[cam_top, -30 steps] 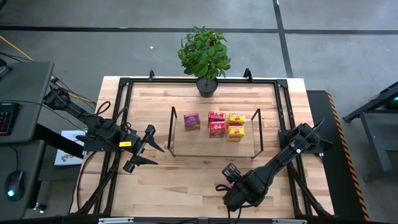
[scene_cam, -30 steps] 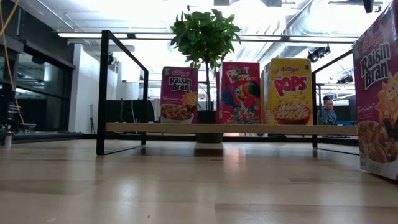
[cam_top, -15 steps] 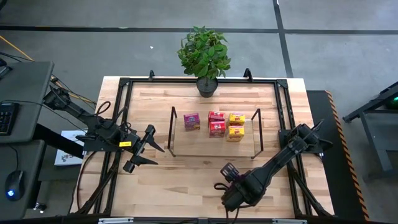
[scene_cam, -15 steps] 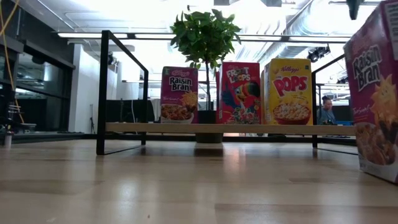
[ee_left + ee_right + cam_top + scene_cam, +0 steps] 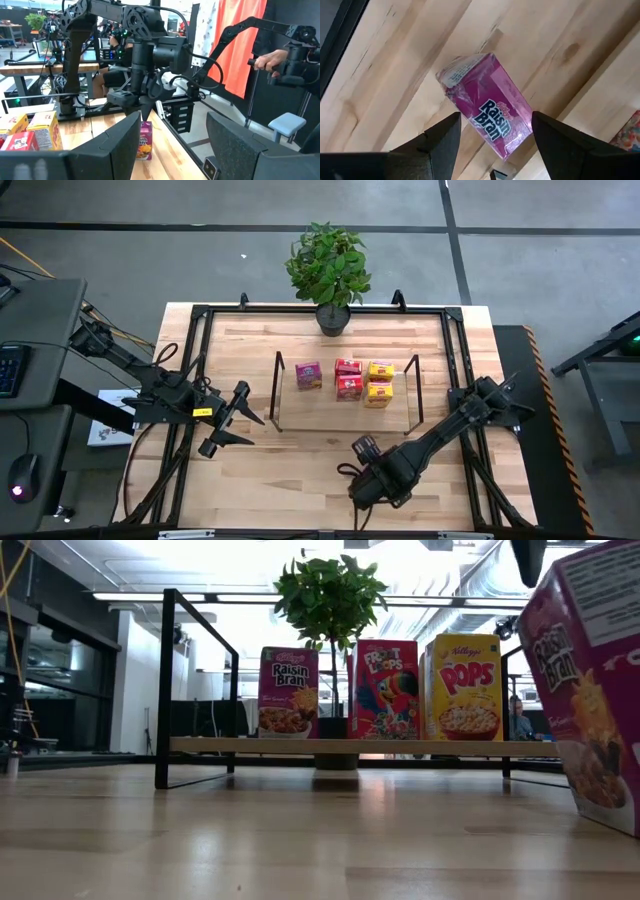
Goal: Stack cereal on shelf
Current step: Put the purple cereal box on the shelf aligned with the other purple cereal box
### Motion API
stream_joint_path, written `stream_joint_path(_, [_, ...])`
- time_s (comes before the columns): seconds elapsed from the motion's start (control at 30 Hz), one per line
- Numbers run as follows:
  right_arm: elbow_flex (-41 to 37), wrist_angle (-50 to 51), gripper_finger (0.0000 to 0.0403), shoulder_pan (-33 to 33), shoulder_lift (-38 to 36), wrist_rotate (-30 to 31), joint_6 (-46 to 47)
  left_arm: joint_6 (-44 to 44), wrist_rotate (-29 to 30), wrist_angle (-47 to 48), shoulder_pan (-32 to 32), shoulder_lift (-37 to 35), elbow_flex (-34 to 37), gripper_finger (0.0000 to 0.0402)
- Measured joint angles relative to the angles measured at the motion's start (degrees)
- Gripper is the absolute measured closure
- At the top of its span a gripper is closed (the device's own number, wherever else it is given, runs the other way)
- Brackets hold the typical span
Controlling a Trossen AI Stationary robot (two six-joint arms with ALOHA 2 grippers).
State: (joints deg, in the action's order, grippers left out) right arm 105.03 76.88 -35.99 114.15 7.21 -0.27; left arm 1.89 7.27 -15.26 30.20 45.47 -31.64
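The shelf (image 5: pixel 345 408) stands mid-table. On its board rest one pink cereal box (image 5: pixel 308 374), two red ones (image 5: pixel 348 377) and two yellow ones (image 5: pixel 379 381). A second pink cereal box (image 5: pixel 485 107) is near the table's front edge, under my right gripper (image 5: pixel 495 116). That gripper points down and is shut on the box. The arm hides the box in the high view. In the low view the box (image 5: pixel 590 690) fills the right edge. My left gripper (image 5: pixel 256 430) hangs open and level at the table's left, holding nothing. My right gripper has the pink box's upper end (image 5: pixel 145 125) between its two fingers, which come from above and point down. One box edge meets each finger (image 5: pixel 456 117). The box hangs below the fingers, slightly tilted. I cannot tell whether its bottom (image 5: pixel 600 820) touches the table.
A potted plant (image 5: pixel 328 275) stands at the table's far edge behind the shelf. A black metal frame (image 5: pixel 195 360) runs around the tabletop. Beyond the table, a person's hand (image 5: pixel 267 62) holds another arm's handle. Bare wood lies between the shelf and the front edge.
My right gripper has rolled about its downward line and edged toward the table's left. The pink box has turned with it. In the low view more of the box shows now, including a side panel with a white label.
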Motion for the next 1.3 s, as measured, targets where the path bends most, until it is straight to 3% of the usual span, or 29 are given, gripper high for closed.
stream_joint_path(0.2, [0.00, -0.13, 0.0167, 0.79, 0.00, -3.16, 1.55, 0.00, 0.00, 0.04, 0.00, 0.00, 0.00, 0.0183])
stream_joint_path(0.53, [0.00, -0.36, 0.0167, -0.43, 0.00, -3.33, 2.23, 0.00, 0.00, 0.30, 0.00, 0.00, 0.00, 0.0183])
stream_joint_path(0.93, [0.00, -1.52, 0.0167, -0.26, -0.02, -3.15, 20.45, -0.02, 0.00, 0.40, -0.02, 0.00, 0.00, 0.0183])
stream_joint_path(1.3, [0.00, -0.94, 0.0167, -1.35, -0.14, -10.91, 22.51, -0.07, 0.81, 0.43, -0.02, 0.02, 0.00, 0.0183])
